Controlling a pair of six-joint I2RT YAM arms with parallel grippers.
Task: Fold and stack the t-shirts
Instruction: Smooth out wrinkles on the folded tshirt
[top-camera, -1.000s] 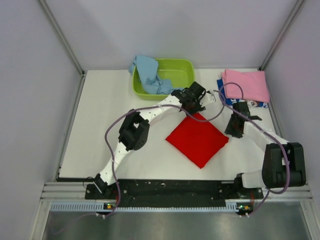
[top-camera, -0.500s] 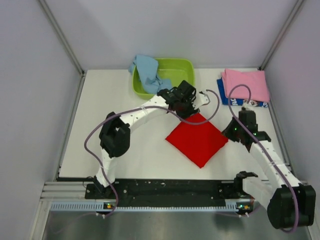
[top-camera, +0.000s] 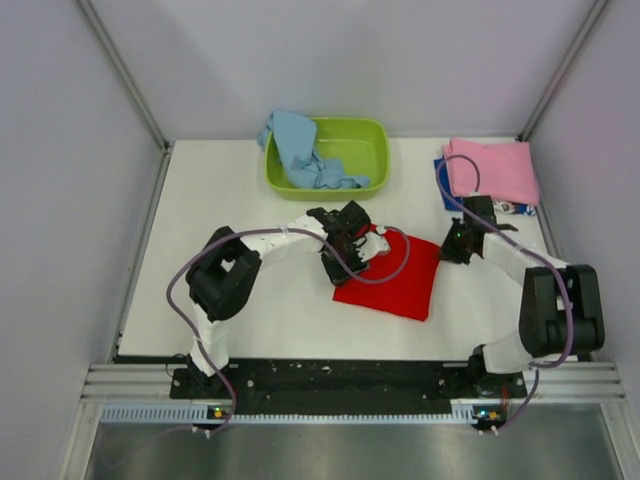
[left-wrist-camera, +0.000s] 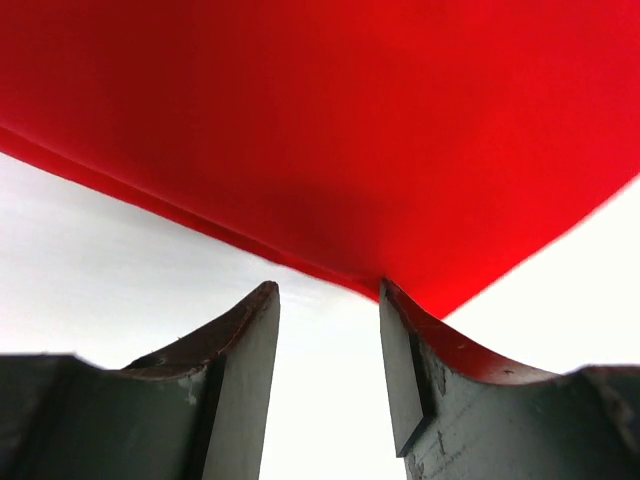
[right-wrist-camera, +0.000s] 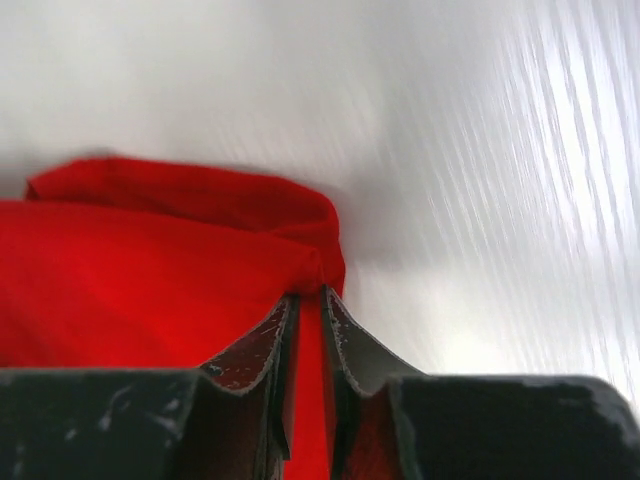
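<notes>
Jaws of the right gripper (right-wrist-camera: 308, 298) are pressed together on a bunched fold at the right far corner of the red t-shirt (top-camera: 400, 285). Those of the left gripper (left-wrist-camera: 325, 290) stand spread, with the cloth's edge right at their tips, at the shirt's left near corner. Both arms are about equally near. The shirt lies in the middle of the table (top-camera: 200, 250), folded flat, plain red, its print hidden, its long axis running left to right. The pink t-shirt (top-camera: 495, 168) lies at the far right.

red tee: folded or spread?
Folded: the red tee lies as a compact rectangle, with layered edges showing at the corner the right hand pinches.
</notes>
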